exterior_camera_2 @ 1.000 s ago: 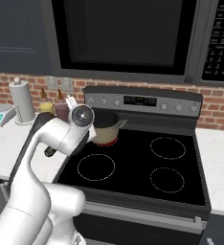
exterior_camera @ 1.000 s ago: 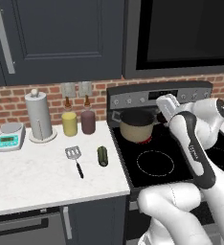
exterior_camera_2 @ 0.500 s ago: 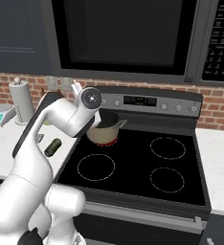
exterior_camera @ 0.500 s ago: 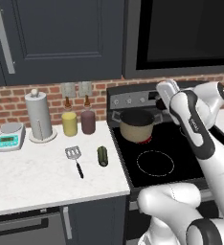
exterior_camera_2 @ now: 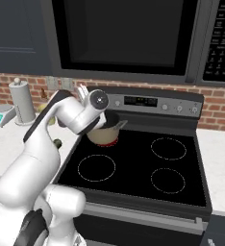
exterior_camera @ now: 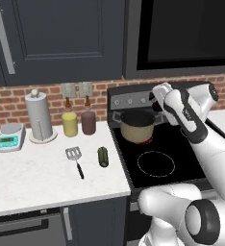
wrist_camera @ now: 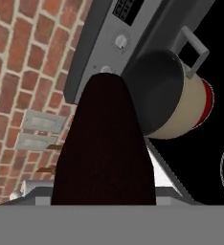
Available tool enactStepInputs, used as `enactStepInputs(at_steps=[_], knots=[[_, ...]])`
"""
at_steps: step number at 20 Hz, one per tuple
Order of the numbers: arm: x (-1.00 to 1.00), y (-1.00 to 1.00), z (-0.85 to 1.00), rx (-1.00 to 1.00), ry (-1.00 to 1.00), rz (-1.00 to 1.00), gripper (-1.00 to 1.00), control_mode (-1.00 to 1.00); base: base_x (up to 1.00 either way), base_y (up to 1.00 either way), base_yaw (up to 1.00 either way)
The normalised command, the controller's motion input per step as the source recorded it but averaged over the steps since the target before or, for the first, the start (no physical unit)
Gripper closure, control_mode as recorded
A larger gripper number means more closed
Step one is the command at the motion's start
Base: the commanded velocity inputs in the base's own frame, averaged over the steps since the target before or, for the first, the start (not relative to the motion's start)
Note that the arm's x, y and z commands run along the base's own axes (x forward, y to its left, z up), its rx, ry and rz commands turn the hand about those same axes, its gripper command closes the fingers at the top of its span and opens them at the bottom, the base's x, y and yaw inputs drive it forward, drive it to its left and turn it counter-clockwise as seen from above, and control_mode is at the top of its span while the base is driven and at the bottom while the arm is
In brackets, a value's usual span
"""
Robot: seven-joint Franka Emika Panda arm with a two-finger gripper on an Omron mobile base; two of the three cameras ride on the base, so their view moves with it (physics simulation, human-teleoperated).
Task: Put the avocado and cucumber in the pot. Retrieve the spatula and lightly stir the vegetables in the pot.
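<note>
End effector: the end effector (exterior_camera: 158, 92) sits high above the stove's back left, just above and beside the pot; in the hand view a large near-black rounded body, the avocado (wrist_camera: 104, 153), fills the space where the finger tips would rise, so the end effector appears clamped on it; the tips themselves are hidden behind the fruit
Avocado: dark, egg-shaped, seen close up in the hand view with its narrow end toward the stove's control panel; not resting on any surface
Pot: the pot (exterior_camera: 136, 127) stands on the back left burner, which shows red under its base; tan wall, dark rim and dark inside, grey side handles; in the hand view the pot (wrist_camera: 173, 98) lies just beyond the avocado, its opening in sight
Cucumber: the cucumber (exterior_camera: 103, 156) lies on the white desk (exterior_camera: 32, 178) near the stove's left edge, well apart from the pot
Spatula: the spatula (exterior_camera: 75, 160) lies flat on the desk just left of the cucumber, slotted silver head toward the wall, black handle toward the desk's front edge; not touching the cucumber
Stove: the black stove (exterior_camera_2: 143, 163) top has ring-marked burners
Along the wall: a paper towel roll (exterior_camera: 38, 116), a yellow bottle (exterior_camera: 69, 123), a dark red bottle (exterior_camera: 89, 120); a small kitchen scale (exterior_camera: 10, 136) further left
</note>
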Motion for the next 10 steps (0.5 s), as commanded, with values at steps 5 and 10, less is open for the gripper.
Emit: enactStepInputs(at_steps=[5, 10], knots=[[0.67, 0.00, -0.48, 0.00, 0.01, 0.01, 1.00, -1.00, 0.00, 0.00, 0.00], [0.76, 0.00, -0.08, 0.01, 0.01, 0.01, 1.00, -1.00, 0.00, 0.00, 0.00]])
